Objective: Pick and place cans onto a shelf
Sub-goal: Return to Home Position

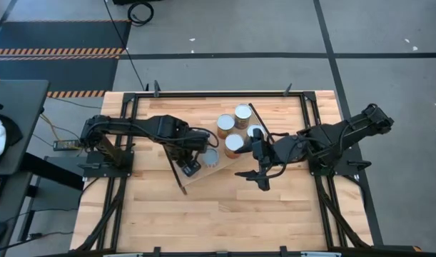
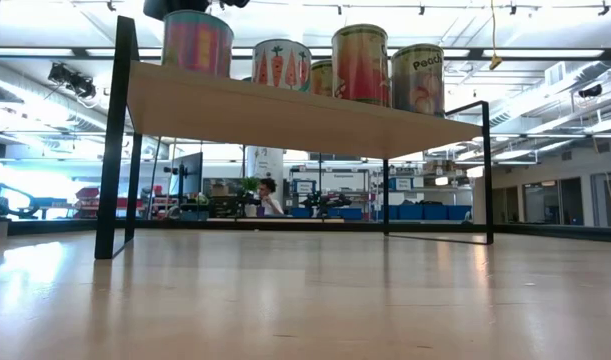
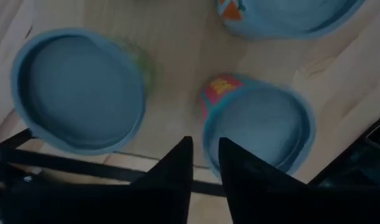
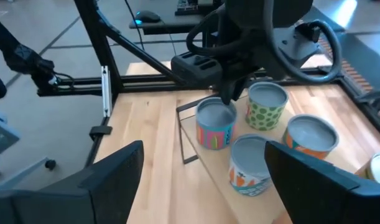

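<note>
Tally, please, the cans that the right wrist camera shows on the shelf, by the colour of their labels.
Pink can: 1
Green-dotted can: 1
Carrot-print can: 1
Orange can: 1
Can cut off at the edge, colour unclear: 1
Total: 5

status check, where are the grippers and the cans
Left gripper shut, empty, above the cans. Right gripper open, empty, beside the shelf. Five cans visible, standing on it. Nothing blocking.

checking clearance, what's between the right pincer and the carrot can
Only bare wood lies between the right pincer and the carrot can, per the right wrist view.
</note>
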Motion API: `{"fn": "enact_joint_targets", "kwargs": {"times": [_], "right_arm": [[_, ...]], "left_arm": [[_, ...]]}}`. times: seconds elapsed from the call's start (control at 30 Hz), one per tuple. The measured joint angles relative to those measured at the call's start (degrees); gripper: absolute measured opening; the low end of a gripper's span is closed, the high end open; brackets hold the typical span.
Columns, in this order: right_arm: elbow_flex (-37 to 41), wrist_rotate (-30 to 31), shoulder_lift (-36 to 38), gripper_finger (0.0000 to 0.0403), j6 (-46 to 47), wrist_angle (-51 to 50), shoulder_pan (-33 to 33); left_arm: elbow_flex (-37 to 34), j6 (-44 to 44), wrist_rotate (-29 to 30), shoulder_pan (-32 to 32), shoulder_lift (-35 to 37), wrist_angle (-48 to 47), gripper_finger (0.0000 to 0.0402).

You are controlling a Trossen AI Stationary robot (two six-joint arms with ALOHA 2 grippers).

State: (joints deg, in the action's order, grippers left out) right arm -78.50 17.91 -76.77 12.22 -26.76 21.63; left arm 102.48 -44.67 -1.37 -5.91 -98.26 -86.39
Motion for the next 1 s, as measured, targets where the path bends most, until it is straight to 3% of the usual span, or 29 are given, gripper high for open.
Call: {"fn": "enact_joint_targets", "kwargs": {"times": [0.2,0.4,0.57,0.73,0.87,1.0], "right_arm": [[0.0,-0.09,1.3,0.0342,-5.77,0.09,-1.69],[0.0,-2.91,5.74,0.0327,-10.92,0.15,-6.94],[1.88,-8.53,9.98,0.0297,-17.1,4.32,-13.44],[2.84,-17.58,13.92,0.0254,-18.83,7.06,-19.76],[4.43,-18.47,18.42,0.0208,-20.79,7.92,-22.15],[6.19,-18.18,23.37,0.0163,-21.45,10.22,-22.66]], "left_arm": [[0.45,1.02,-0.03,0.46,0.32,-1.22,0.0112],[9.93,6.94,4.92,0.98,0.53,1.72,0.0106],[17.57,15.83,6.5,3.99,0.55,16.7,0.0085],[18.5,27.11,4.56,9.1,0.51,38.06,0.0052],[18.0,36.28,-2.25,12.88,0.5,51.82,0.0023],[17.94,36.58,-5.09,18.23,0.51,55.32,0.0004]]}}
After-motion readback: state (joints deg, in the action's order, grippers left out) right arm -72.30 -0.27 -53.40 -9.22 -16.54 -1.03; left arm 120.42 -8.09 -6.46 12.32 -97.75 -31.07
